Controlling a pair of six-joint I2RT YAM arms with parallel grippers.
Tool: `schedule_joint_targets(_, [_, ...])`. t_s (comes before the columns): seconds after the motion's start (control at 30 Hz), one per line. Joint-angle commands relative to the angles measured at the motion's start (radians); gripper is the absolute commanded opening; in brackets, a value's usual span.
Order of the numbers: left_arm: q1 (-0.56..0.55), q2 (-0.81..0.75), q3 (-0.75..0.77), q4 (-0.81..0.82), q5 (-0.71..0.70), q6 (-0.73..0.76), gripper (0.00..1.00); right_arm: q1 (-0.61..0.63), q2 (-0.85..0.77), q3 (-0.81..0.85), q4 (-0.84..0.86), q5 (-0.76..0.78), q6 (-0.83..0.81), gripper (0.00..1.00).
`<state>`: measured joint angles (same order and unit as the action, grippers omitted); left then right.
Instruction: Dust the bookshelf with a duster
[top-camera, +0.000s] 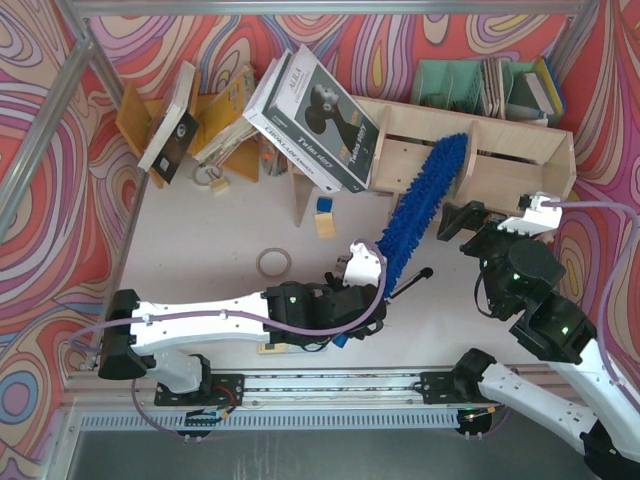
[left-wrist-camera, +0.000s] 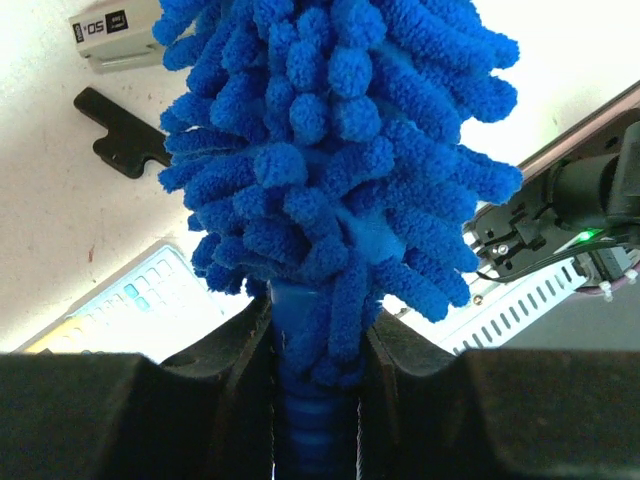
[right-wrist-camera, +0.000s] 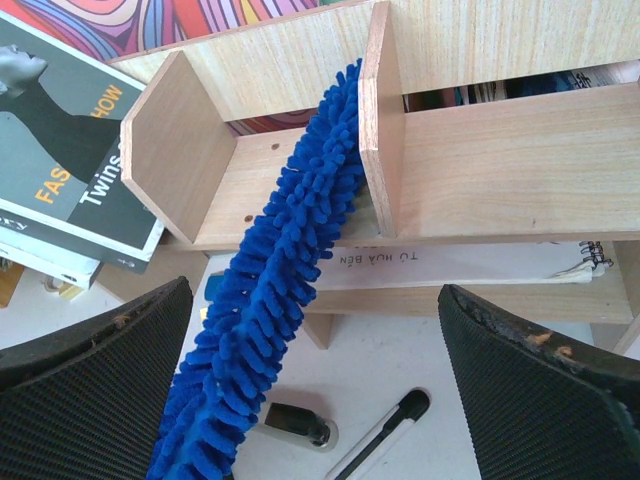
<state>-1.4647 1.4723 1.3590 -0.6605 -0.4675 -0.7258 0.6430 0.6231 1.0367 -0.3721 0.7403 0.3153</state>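
The pale plywood bookshelf (top-camera: 500, 150) stands at the back right; it also shows in the right wrist view (right-wrist-camera: 490, 150). The blue fluffy duster (top-camera: 420, 195) slants up from my left gripper (top-camera: 362, 278), and its tip lies in a shelf compartment against an upright divider (right-wrist-camera: 380, 130). In the left wrist view my left gripper (left-wrist-camera: 318, 335) is shut on the duster's blue handle (left-wrist-camera: 305, 420), with the fluffy head (left-wrist-camera: 330, 150) filling the view. My right gripper (top-camera: 468, 216) is open and empty, in front of the shelf, to the right of the duster (right-wrist-camera: 270, 300).
Large books (top-camera: 315, 105) lean on the shelf's left end. An orange-yellow rack (top-camera: 225, 120) stands back left and a green organiser (top-camera: 450, 85) behind the shelf. A tape ring (top-camera: 273, 262), small blocks (top-camera: 324, 215), a pen (right-wrist-camera: 385, 435) and a calculator (left-wrist-camera: 130, 300) lie on the table.
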Motion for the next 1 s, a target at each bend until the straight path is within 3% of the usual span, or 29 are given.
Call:
schedule_joint_targets(0.0, [-0.001, -0.026, -0.022, -0.027, -0.011, -0.020, 0.00, 0.001, 0.001, 0.005, 0.028, 0.013, 0.017, 0.99])
schedule_joint_targets(0.27, [-0.030, -0.063, -0.008, -0.062, 0.052, -0.025, 0.00, 0.002, 0.005, 0.011, 0.023, 0.016, 0.010, 0.99])
schedule_joint_targets(0.67, [-0.151, -0.210, -0.071, -0.180, -0.020, -0.066, 0.00, 0.001, 0.028, -0.001, 0.036, 0.012, 0.017, 0.99])
schedule_joint_targets(0.97, [-0.187, -0.317, -0.144, -0.173, -0.063, -0.097, 0.00, 0.001, 0.043, 0.000, 0.044, 0.000, 0.034, 0.99])
